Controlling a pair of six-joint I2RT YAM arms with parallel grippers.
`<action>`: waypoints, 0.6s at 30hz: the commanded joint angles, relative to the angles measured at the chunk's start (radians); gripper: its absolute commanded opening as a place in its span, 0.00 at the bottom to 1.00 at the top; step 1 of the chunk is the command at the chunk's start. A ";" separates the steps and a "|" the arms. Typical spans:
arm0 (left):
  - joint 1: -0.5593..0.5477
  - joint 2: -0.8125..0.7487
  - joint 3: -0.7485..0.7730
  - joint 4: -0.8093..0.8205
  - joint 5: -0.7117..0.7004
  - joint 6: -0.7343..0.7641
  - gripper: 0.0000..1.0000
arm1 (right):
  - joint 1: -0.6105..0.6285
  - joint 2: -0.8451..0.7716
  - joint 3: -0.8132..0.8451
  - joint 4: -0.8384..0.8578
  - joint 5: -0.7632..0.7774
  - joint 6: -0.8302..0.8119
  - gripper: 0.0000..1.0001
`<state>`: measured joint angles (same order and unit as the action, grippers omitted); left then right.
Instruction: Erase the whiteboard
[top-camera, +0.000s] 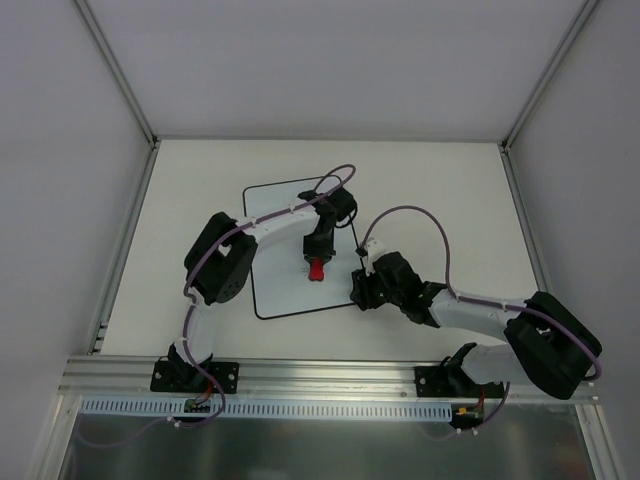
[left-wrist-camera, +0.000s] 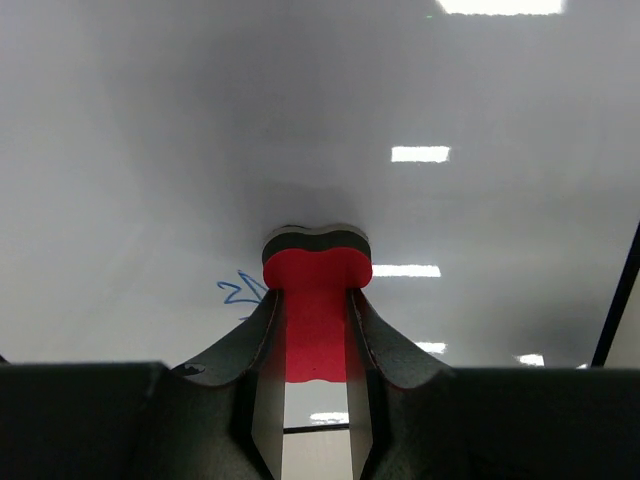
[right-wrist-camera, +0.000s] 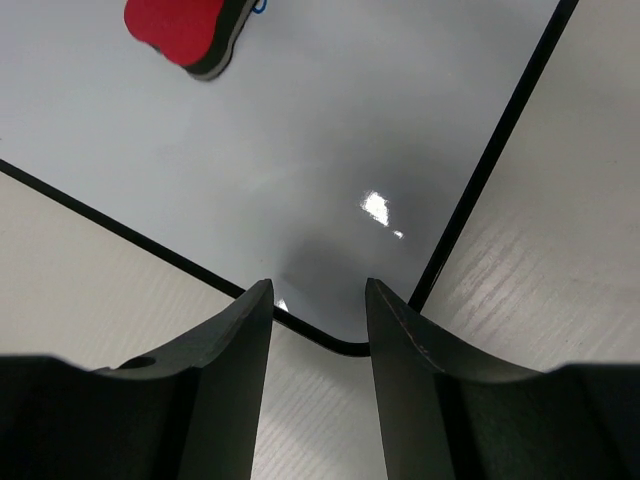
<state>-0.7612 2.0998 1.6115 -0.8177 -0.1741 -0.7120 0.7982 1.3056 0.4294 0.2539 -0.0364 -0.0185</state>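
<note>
Left arm: base at the near left, upper link rising to a sharp elbow bend, forearm reaching right across the whiteboard, wrist tipped down over the board's middle. Left gripper points back toward the bases, jaws clamped on the narrow waist of a red eraser. In the left wrist view the eraser shows its red top with the dark pad under it, apparently flat on the board. A small blue scribble sits just left of it, touching the pad's edge.

The whiteboard lies flat mid-table, slightly rotated, and its surface looks clean apart from that mark.

Right arm: base at the near right, elbow folded out to the far right, forearm running left and low. Right gripper sits at the board's near-right corner. Its jaws are a narrow gap apart with nothing between them, and that rounded corner shows in the gap. Can't tell whether the fingertips touch the board.
</note>
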 joint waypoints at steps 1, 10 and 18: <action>-0.052 0.042 -0.064 0.015 0.133 -0.013 0.00 | -0.010 0.003 -0.049 -0.116 0.064 0.046 0.46; 0.081 -0.087 -0.296 0.037 0.047 -0.112 0.00 | -0.014 0.015 -0.066 -0.104 0.047 0.071 0.46; 0.177 -0.202 -0.403 0.035 -0.038 -0.115 0.00 | -0.014 0.021 -0.073 -0.097 0.047 0.069 0.46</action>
<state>-0.5968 1.8709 1.2728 -0.6746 -0.1139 -0.8192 0.7929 1.2938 0.4030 0.2909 -0.0181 0.0410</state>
